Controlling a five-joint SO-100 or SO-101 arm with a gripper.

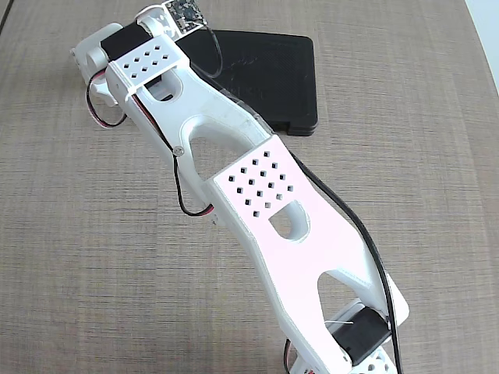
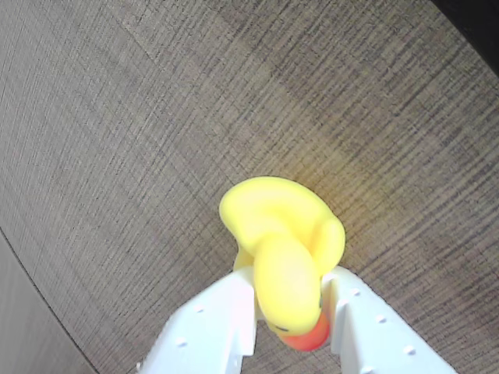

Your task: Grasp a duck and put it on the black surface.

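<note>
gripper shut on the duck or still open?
Shut on the duck: in the wrist view both white fingers press against its sides near the beak. Fixed view hides the duck.

White printed arm (image 1: 257, 187) with flat links pierced by square-hole grids and oval cut-outs; black servo blocks sit at the joints, black and red cables run beside the links, and a small screw sits partway along the forearm link. White fingers (image 2: 210, 327) show dimpled faces.

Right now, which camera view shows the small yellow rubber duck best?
The wrist view shows it best: the small yellow rubber duck fills the centre, pinched between the white fingers of the gripper, red-orange beak at the bottom. The fixed view shows none of the duck; the white arm covers that area.
</note>
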